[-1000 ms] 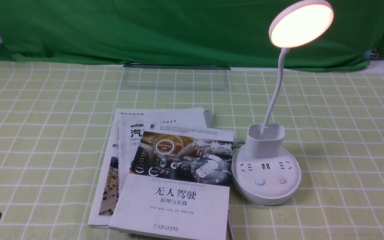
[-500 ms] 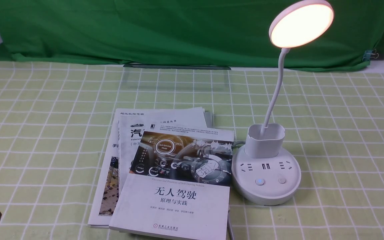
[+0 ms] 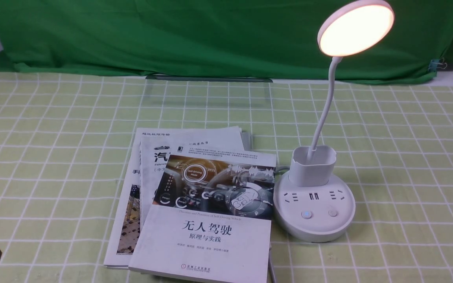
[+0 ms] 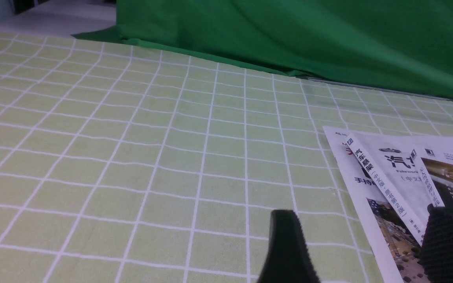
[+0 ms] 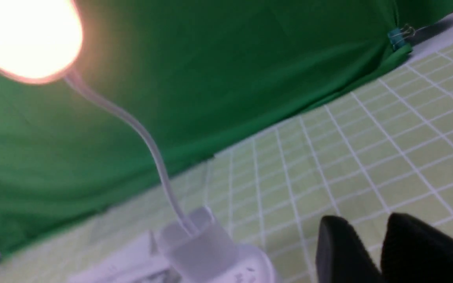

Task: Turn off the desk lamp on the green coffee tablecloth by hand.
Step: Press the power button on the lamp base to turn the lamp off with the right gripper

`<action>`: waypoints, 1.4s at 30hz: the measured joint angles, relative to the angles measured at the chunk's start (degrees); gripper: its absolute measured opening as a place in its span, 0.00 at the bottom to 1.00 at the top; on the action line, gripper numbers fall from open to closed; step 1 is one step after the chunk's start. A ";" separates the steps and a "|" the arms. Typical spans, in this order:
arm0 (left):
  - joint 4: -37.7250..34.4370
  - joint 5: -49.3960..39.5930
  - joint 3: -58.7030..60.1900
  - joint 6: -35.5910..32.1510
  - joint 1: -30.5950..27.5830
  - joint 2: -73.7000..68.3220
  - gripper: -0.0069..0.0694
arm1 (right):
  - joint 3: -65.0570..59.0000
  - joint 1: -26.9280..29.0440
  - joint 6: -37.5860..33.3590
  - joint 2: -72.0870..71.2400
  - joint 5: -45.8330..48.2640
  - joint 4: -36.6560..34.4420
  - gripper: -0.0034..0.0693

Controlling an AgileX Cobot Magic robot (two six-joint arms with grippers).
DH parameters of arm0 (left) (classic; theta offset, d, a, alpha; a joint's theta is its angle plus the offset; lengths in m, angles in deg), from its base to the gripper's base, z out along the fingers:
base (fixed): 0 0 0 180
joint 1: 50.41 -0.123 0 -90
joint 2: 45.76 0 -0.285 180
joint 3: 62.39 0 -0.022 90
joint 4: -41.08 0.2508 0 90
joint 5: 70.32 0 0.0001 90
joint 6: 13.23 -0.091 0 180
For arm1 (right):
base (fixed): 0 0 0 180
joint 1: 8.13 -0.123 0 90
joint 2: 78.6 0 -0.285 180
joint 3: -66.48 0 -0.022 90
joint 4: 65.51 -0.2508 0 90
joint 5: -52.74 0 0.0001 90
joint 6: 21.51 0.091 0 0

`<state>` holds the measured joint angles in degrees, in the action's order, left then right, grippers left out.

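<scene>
Books (image 3: 195, 204) sat just beside the lamp base (image 3: 313, 230) on its left, blocking that side. Cup holder (image 3: 312, 165) and neck (image 3: 323, 114) stood behind the buttons (image 3: 307, 214). Cloth (image 3: 407, 177) right of and in front of the base gave me open room.

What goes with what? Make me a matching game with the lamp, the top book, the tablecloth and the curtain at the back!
Things:
1. lamp
2. top book
3. tablecloth
4. curtain

Descriptions:
a. plain dark green
b. switched on and glowing
c. pale green with white squares
d. lying on other books, next to the lamp's round base

Pairs: 1-b, 2-d, 3-c, 4-a
</scene>
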<state>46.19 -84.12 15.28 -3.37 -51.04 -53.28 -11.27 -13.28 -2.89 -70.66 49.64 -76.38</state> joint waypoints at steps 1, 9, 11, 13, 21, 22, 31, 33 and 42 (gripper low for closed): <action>0.00 0.00 0.00 0.00 0.00 0.00 0.63 | 0.00 0.00 1.28 0.00 -1.15 -0.32 0.37; 0.00 0.00 0.00 0.00 0.00 0.00 0.63 | 8.46 -2.73 -1.78 5.33 11.46 -0.72 0.13; 0.00 0.00 0.00 0.00 0.00 0.00 0.63 | 15.06 -4.58 -7.59 11.33 18.06 -0.72 0.12; 0.00 0.00 0.00 0.00 0.00 0.00 0.63 | 23.08 -6.06 -12.06 18.30 26.90 -0.39 0.12; 0.00 0.00 0.00 0.00 0.00 0.00 0.63 | 45.55 -7.84 -19.68 52.31 51.23 5.42 0.12; 0.00 0.00 0.00 0.00 0.00 0.00 0.63 | 46.99 -7.96 -19.80 55.97 51.35 5.56 0.12; 0.00 0.00 0.00 0.00 0.00 0.00 0.63 | 55.66 -17.21 -22.25 82.57 48.38 5.86 0.11; 0.00 0.00 0.00 0.00 0.00 0.00 0.63 | 57.71 -18.66 -22.46 86.76 47.09 5.69 0.11; 0.00 0.00 0.00 0.00 0.00 0.00 0.63 | 63.32 -19.40 -22.59 97.95 41.44 5.62 0.11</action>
<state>46.19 -84.12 15.28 -3.37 -51.04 -53.28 52.06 -32.68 -25.48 27.29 91.08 -70.76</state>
